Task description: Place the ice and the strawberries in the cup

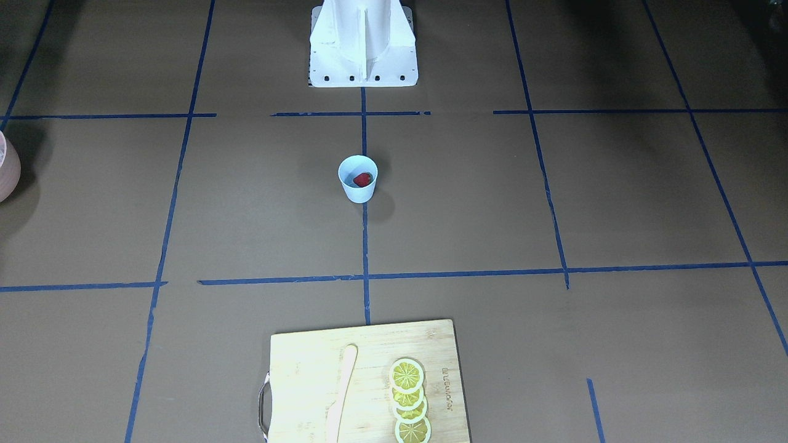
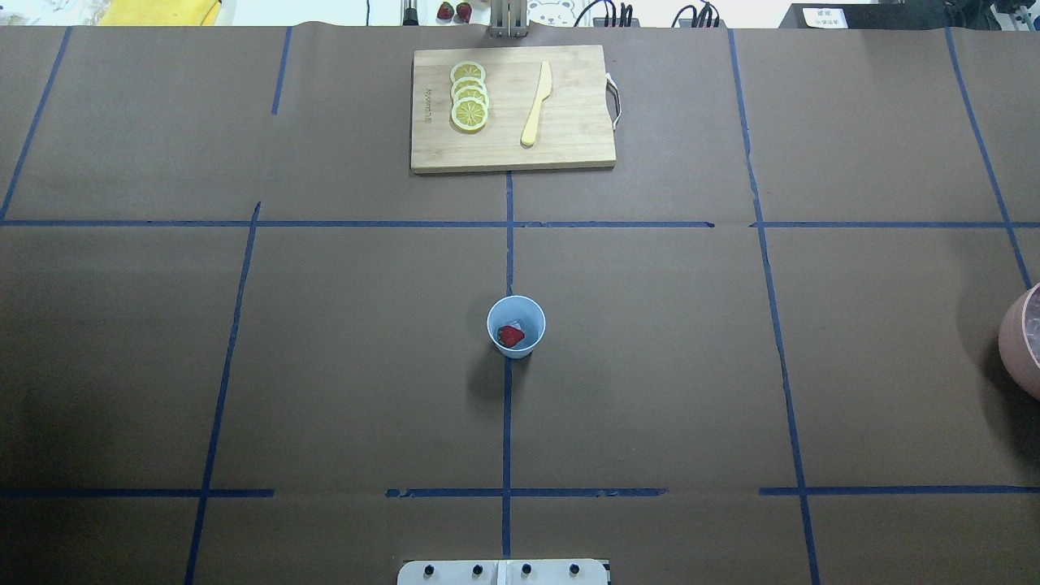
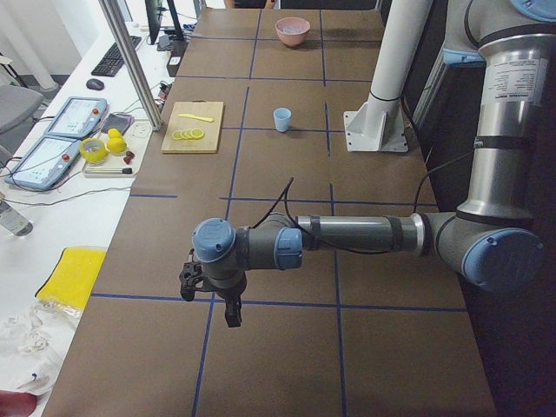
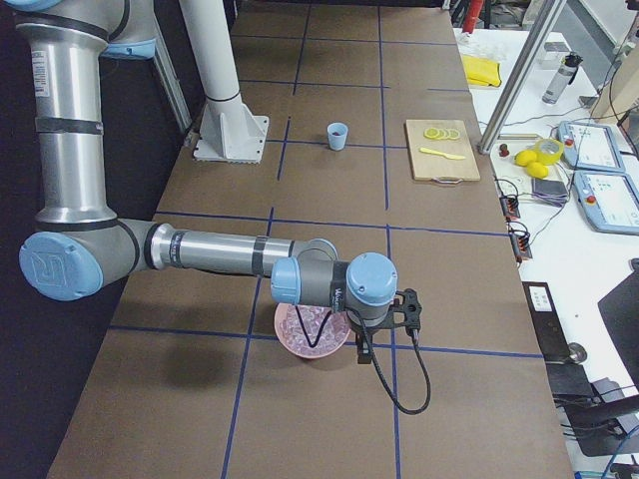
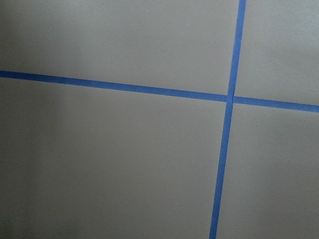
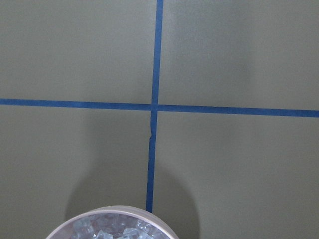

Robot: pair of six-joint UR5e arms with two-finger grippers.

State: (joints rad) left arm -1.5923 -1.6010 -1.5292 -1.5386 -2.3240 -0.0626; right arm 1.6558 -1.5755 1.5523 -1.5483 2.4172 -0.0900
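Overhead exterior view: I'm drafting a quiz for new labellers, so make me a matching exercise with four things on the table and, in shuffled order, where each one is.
Things:
1. strawberry
2. lemon slices
3. yellow knife
4. pink bowl

Places:
A. at the edge of the table on the robot's right, with ice in it
B. overlapping in a row on the cutting board
C. inside the light blue cup
D. on the cutting board, to the right of the slices in this view

Pairs: 1-C, 2-B, 3-D, 4-A
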